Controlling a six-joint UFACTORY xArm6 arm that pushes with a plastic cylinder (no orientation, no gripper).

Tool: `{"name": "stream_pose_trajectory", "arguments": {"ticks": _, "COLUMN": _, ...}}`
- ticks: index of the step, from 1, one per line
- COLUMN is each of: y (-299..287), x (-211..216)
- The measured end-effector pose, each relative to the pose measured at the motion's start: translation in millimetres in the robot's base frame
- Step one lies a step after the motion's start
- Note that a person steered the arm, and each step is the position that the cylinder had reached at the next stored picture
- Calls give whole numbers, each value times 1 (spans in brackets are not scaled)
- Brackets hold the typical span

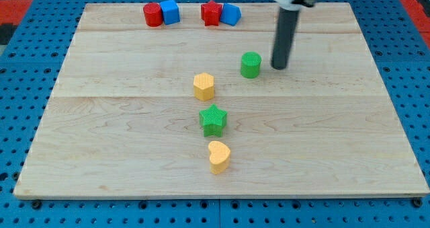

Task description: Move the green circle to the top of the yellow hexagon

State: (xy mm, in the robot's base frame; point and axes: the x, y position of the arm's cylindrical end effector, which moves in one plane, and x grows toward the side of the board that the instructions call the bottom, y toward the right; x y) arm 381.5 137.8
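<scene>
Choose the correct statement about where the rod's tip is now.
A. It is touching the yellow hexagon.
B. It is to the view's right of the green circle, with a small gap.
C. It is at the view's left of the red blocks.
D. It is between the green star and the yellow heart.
B: my tip stands just to the view's right of the green circle, with bare board between them, and far from the yellow hexagon.

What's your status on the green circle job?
My tip just right of green circle, apart. Circle up-right of yellow hexagon, not yet above it. Path leftward looks unobstructed.
</scene>
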Motion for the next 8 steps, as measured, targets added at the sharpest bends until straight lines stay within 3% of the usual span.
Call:
{"name": "stream_pose_trajectory", "arguments": {"ticks": 3, "y": -106, "x": -39}}
{"name": "stream_pose_trajectory", "arguments": {"ticks": 5, "y": -49, "x": -15}}
{"name": "stream_pose_trajectory", "arguments": {"ticks": 7, "y": -131, "x": -12}}
{"name": "stream_pose_trajectory", "arguments": {"ticks": 8, "y": -98, "x": -55}}
